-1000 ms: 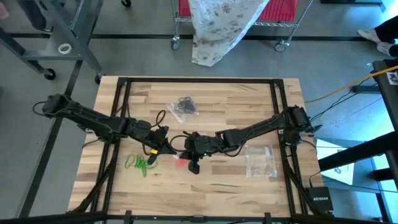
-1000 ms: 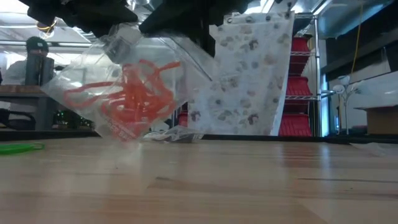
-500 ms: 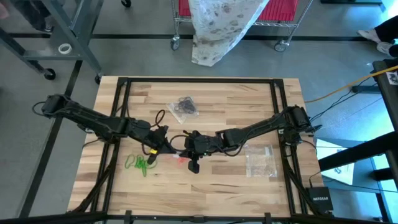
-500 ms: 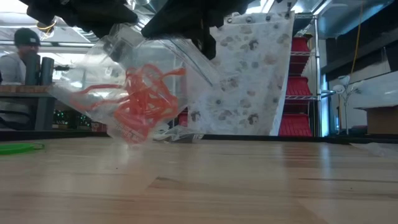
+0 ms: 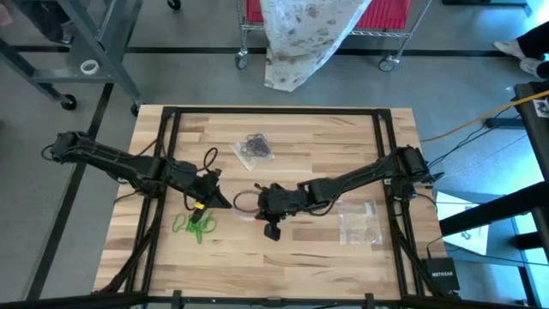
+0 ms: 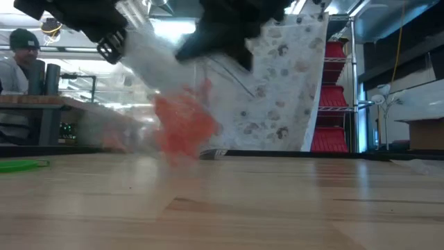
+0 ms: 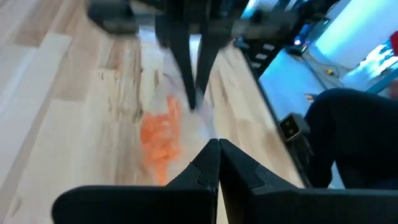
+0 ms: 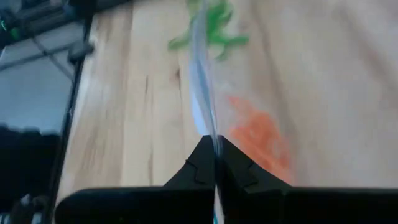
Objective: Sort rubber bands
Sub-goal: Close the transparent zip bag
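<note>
Left hand (image 5: 217,199): fingers pressed together on nothing, beside a clear bag (image 6: 149,59), mid-tabletop (image 5: 300,257).
Right hand (image 5: 259,215): clamped tight on the bag's edge — bag hanging from this hand alone.
Orange bands (image 6: 182,123): bunched inside the bag, hanging just above the wood.
Green bands (image 5: 196,227): loose pile near the left hand.
Black bands (image 5: 255,146): in a second bag, farther back.
Third bag (image 5: 358,221): flat, right side — contents unclear.

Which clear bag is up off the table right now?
The bag with orange-red bands, held by the right gripper alone. The bag of black bands and the bag beside the right arm lie flat.
</note>
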Controlling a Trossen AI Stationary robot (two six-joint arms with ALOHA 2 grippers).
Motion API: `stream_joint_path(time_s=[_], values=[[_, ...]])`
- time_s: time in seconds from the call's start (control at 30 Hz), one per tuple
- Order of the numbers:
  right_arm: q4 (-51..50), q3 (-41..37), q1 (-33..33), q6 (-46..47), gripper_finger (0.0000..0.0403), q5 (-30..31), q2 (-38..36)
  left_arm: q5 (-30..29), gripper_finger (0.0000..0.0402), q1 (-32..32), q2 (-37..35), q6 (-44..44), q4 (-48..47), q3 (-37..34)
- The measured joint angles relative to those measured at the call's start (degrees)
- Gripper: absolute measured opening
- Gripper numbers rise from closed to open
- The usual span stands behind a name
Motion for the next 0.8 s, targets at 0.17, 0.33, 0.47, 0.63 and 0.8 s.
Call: stream_joint_path(time_s=[0.17, 0.33, 0.47, 0.63, 0.8], values=[[-0.7, 0.1, 0.1, 0.2, 0.0, -0.2, 0.1, -0.1, 0.0001, 0.0, -1.2, -1.2, 0.1, 0.0], [1.3, 0.1, -0.1, 0.2, 0.0, 0.5, 0.1, -0.2, 0.001, 0.0, -1.2, -3.1, 0.2, 0.0], [1.6, 0.1, 0.0, 0.2, 0.0, 0.4, 0.1, -0.4, 0.0046, 0.0, -0.8, -4.7, 0.4, -0.3], [2.0, 0.1, -0.1, 0.2, 0.0, 0.6, 0.1, -1.7, 0.0107, -0.1, 1.0, -5.0, -1.0, -0.3], [2.1, 0.2, -0.1, 0.2, 0.0, 0.6, 0.1, -1.7, 0.015, -1.4, 4.5, -5.2, 4.5, -0.3]])
